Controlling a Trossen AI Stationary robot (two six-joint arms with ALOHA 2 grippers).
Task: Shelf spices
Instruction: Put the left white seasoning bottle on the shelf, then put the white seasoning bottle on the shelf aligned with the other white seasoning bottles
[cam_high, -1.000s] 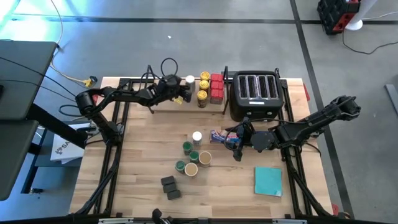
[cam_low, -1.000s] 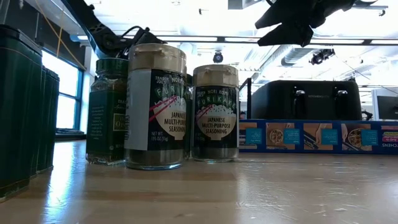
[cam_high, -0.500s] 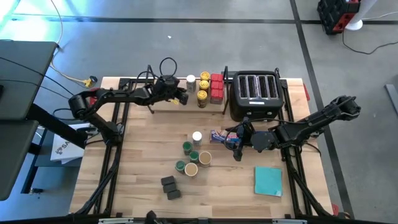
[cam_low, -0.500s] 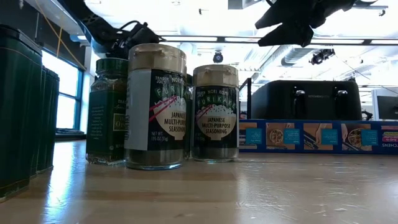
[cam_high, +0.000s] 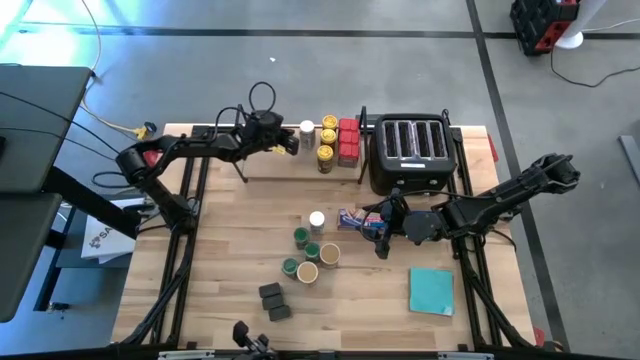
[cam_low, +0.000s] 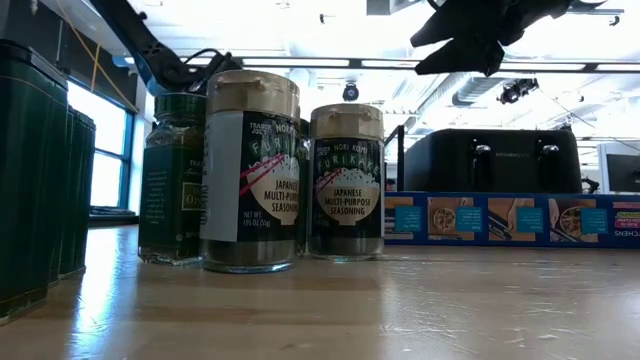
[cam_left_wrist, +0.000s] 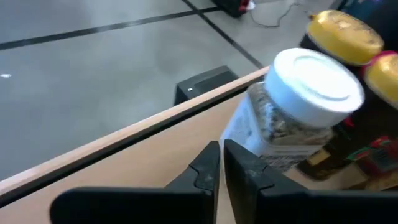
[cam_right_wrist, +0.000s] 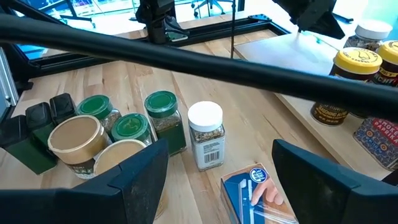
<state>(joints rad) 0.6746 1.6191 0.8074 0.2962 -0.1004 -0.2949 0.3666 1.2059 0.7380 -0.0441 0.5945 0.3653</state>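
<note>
The shelf stands at the table's far side, and its pale board carries a white-lidded jar, yellow-lidded jars and red tins. My left gripper hovers over the board just left of the white-lidded jar, fingers shut and empty. Green-lidded jars, tan-lidded jars, another white-lidded jar and dark grey blocks stand on the table. My right gripper is wide open over the long blue box. My left gripper has its shut fingertips right beside the lower glass body of the white-lidded jar, which stands upright on the shelf board. I cannot tell whether they touch it.
The black toaster stands right of the shelf. The blue wrap box lies on the table in front of the toaster. A teal pad lies near the right front. Bare wood lies at the table's left and near side.
My left gripper has moved a little toward the table's far edge over the shelf board, staying next to the white-lidded jar. The jar stays put.
</note>
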